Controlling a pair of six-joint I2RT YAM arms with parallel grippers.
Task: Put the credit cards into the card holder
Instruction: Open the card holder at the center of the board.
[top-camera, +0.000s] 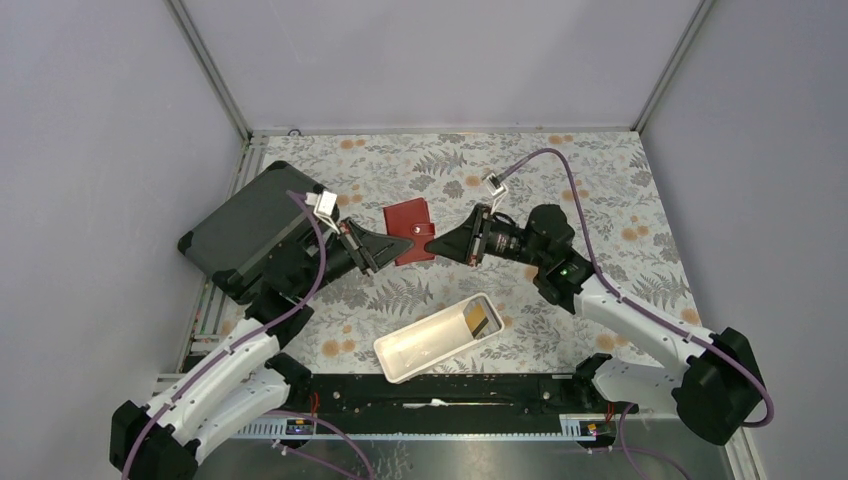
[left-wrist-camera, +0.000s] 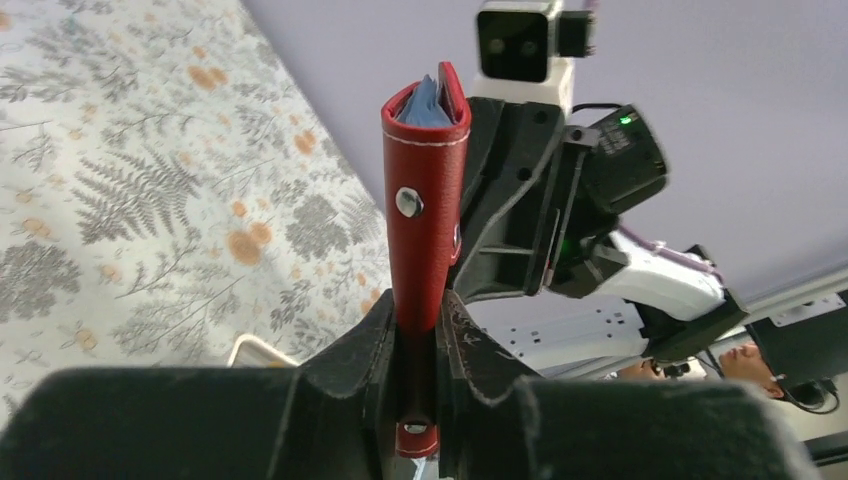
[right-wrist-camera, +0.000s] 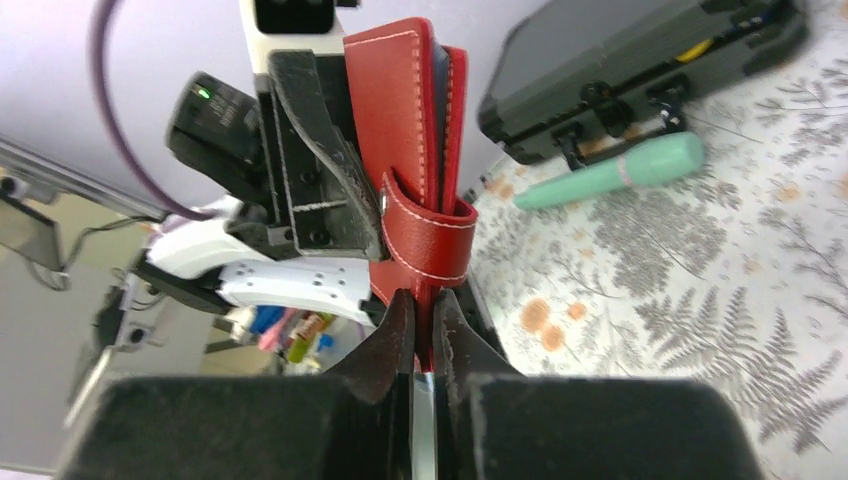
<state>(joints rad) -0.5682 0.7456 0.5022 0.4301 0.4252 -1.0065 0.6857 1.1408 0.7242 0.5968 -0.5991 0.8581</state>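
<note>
The red card holder (top-camera: 410, 228) is held above the floral table between both grippers. My left gripper (top-camera: 385, 250) is shut on its left edge; in the left wrist view the card holder (left-wrist-camera: 425, 220) stands upright out of my left gripper (left-wrist-camera: 420, 325). Light blue plastic sleeves (left-wrist-camera: 428, 100) peek from its top fold. My right gripper (top-camera: 440, 245) is shut on the opposite edge. In the right wrist view my right gripper (right-wrist-camera: 425, 315) pinches the card holder (right-wrist-camera: 400, 140) below its snap strap (right-wrist-camera: 430, 240). A yellow-brown credit card (top-camera: 480, 318) lies in the white tray (top-camera: 420, 350).
A big dark grey hard case (top-camera: 250, 230) lies at the left, close behind my left arm. A teal pen-shaped object (right-wrist-camera: 615, 172) lies on the cloth beside the case (right-wrist-camera: 640, 60). The tray sits near the front edge between the arm bases.
</note>
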